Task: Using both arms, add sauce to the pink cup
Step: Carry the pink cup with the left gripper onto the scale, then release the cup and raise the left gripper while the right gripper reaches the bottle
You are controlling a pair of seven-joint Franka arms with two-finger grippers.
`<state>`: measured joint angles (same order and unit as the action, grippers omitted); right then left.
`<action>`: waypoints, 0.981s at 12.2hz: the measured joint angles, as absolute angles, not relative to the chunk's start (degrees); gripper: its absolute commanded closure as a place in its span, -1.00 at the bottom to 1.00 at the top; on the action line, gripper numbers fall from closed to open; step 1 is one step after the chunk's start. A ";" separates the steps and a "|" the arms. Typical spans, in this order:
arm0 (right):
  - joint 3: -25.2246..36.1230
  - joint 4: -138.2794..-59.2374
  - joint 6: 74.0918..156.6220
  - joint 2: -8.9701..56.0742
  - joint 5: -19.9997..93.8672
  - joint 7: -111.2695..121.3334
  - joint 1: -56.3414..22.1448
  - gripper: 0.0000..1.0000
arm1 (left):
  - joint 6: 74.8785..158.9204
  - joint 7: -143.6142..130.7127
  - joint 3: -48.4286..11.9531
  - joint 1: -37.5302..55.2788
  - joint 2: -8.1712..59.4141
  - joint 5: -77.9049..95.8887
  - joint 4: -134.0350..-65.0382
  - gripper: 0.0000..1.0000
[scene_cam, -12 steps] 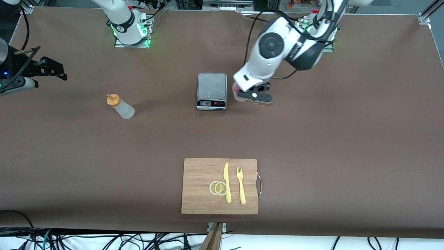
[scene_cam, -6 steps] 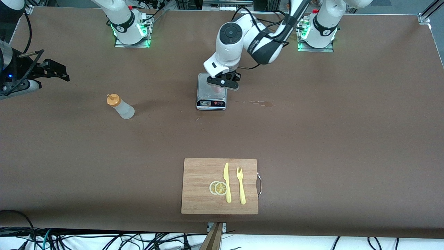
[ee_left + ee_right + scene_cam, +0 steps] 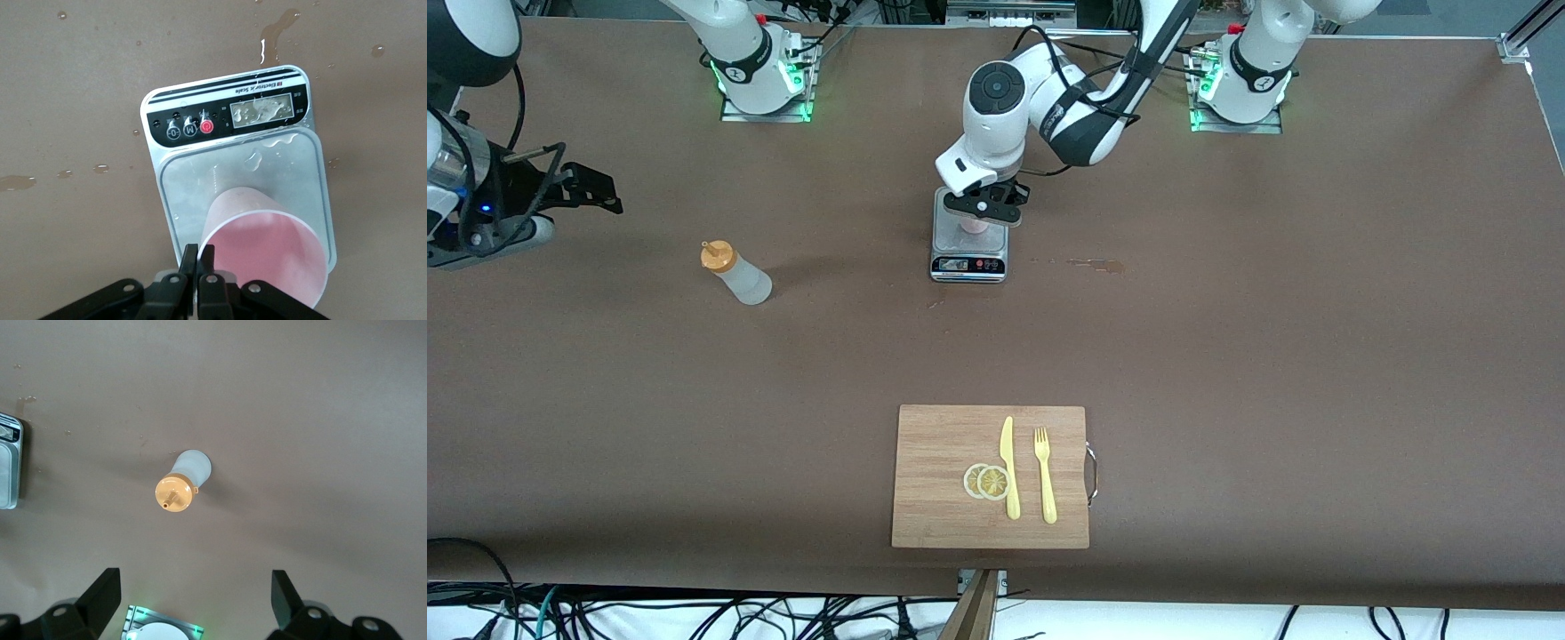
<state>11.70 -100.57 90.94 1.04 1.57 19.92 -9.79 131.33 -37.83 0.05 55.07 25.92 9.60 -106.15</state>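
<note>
Two arms share my front view. My left gripper pinches the rim of the small pale pink tapered plastic cup over the grey digital kitchen scale; I cannot tell whether the cup touches the plate. The small translucent whitish squeeze bottle with the orange nozzle cap stands untouched, toward the right arm's end of the table. My right gripper hangs spread over that end.

Left wrist view: fingers pressed together on the cup's rim, scale plate beneath.

Right wrist view: spread fingers frame the upright bottle below.

I judge the cup nearly placed; grasping and squeezing remain.

A second ago the cup hung in my left gripper beside the scale, and the right gripper was farther from the bottle.
</note>
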 measured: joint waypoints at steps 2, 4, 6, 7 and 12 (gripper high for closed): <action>11.81 -101.57 91.59 1.00 1.57 24.22 -9.71 -1.00 | 131.77 -37.93 0.24 55.07 26.25 9.60 -106.12 -1.00; 11.85 -102.84 92.83 0.99 1.67 32.96 -9.03 -1.00 | 132.29 -37.93 0.84 55.00 26.24 9.60 -105.58 -1.00; 11.96 -104.60 93.98 1.07 3.55 42.20 -7.70 -1.00 | 131.58 -37.94 1.39 54.20 25.45 9.60 -104.10 -1.00; 11.99 -105.37 94.20 1.25 4.99 46.71 -6.76 -1.00 | 129.16 -37.93 1.61 53.34 24.60 9.60 -102.75 -1.00; 12.18 -107.27 94.47 5.00 14.23 71.00 -1.30 -1.00 | 107.55 -37.92 7.66 49.96 20.48 9.60 -88.62 -1.00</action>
<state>12.18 -107.27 94.47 5.00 14.23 71.00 -1.30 107.55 -37.92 7.66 49.96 20.48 9.60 -88.62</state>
